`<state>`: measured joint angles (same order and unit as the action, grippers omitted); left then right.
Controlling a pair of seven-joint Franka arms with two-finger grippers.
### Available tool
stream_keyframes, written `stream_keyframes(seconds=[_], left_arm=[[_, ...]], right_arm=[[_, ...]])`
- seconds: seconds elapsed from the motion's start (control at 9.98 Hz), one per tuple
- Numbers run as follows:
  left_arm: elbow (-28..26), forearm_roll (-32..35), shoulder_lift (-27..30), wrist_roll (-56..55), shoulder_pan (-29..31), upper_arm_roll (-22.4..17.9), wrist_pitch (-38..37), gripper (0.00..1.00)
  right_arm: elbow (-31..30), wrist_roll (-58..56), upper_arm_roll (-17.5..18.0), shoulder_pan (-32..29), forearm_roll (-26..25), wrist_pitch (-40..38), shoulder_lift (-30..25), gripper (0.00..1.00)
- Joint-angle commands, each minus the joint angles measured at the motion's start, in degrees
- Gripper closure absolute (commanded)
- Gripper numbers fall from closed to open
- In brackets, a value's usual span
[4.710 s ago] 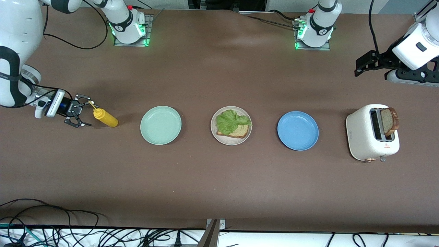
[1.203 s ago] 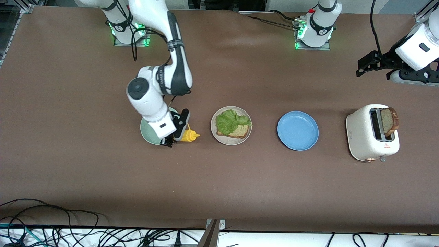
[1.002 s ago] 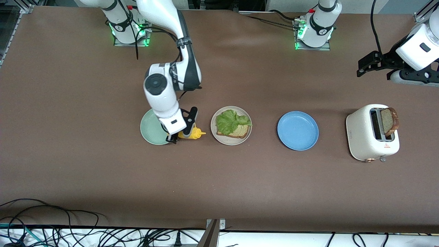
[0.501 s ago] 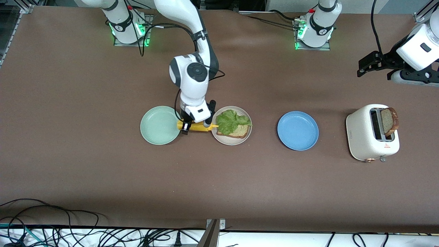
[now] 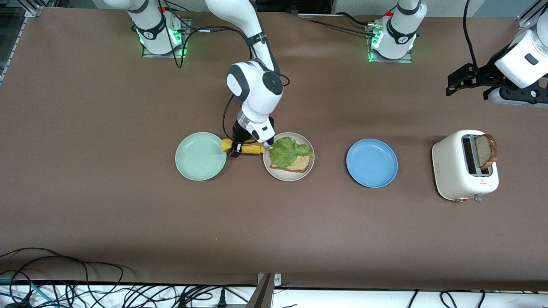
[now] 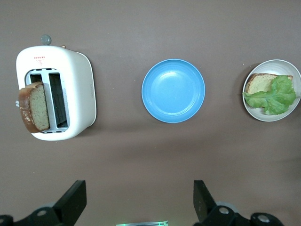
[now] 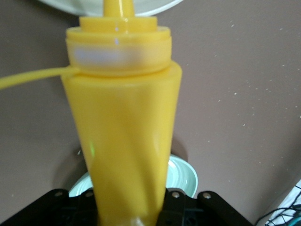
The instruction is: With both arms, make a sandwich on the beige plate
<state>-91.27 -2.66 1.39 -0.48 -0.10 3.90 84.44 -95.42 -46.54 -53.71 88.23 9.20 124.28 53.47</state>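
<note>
Right gripper (image 5: 242, 148) fingers pinch mustard bottle (image 5: 247, 148) sideways at beige plate (image 5: 288, 176) rim, frame centre; hard squeeze risks overshooting lettuce (image 5: 290, 150). Left gripper (image 5: 464, 80) fingers spread, waiting upper right.

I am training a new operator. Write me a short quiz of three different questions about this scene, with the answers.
1. True or false: the right gripper holds the yellow bottle.
2. Multiple choice: where is the second bread slice?
A. on the blue plate
B. in the toaster
C. on the green plate
3. Fill the gap: on the beige plate, the lettuce lies on a slice of ____.

Key: 1. true, with the nozzle pointing toward the beige plate. 2. B. 3. bread. The left gripper waits open in the air at the left arm's end of the table.
</note>
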Motion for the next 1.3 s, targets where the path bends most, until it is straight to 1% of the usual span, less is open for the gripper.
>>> stream_keyframes(seconds=[0.0, 0.1, 0.2, 0.3, 0.8, 0.9, 1.0, 1.1, 1.2], left_arm=[[0.6, 0.3, 0.2, 0.4, 0.3, 0.1, -0.5, 0.00], [0.6, 0.3, 0.2, 0.4, 0.3, 0.1, -0.5, 0.00], [0.6, 0.3, 0.2, 0.4, 0.3, 0.1, -0.5, 0.00], [0.6, 0.3, 0.2, 0.4, 0.3, 0.1, -0.5, 0.00], [0.6, 0.3, 0.2, 0.5, 0.9, 0.1, -0.5, 0.00], [0.6, 0.3, 0.2, 0.5, 0.9, 0.1, -0.5, 0.00], [0.6, 0.3, 0.2, 0.5, 0.9, 0.1, -0.5, 0.00], [0.6, 0.3, 0.2, 0.5, 0.9, 0.1, -0.5, 0.00], [0.6, 0.3, 0.2, 0.5, 0.9, 0.1, -0.5, 0.00]], right_arm=[[1.3, 9.1, -1.1, 2.6, -5.1, -2.2, 2.1, 1.00], [2.3, 13.8, 0.0, 2.2, -7.0, -2.3, 2.6, 1.00], [4.9, 15.1, 1.0, 1.8, -7.9, -3.6, 4.9, 1.00], [7.5, 15.4, 1.0, 1.2, -7.8, -5.3, 6.6, 1.00], [7.7, 15.3, 1.1, 0.7, -7.8, -5.8, 6.5, 1.00], [7.8, 14.1, -0.3, 0.7, -7.8, -7.6, 5.6, 1.00], [7.8, 10.4, -3.0, 0.8, -6.8, -9.0, 4.2, 1.00], [7.7, 6.0, -5.2, 0.5, -4.0, -10.4, 2.6, 1.00], [7.7, -0.2, -9.3, 0.4, -0.5, -13.0, 1.7, 1.00]])
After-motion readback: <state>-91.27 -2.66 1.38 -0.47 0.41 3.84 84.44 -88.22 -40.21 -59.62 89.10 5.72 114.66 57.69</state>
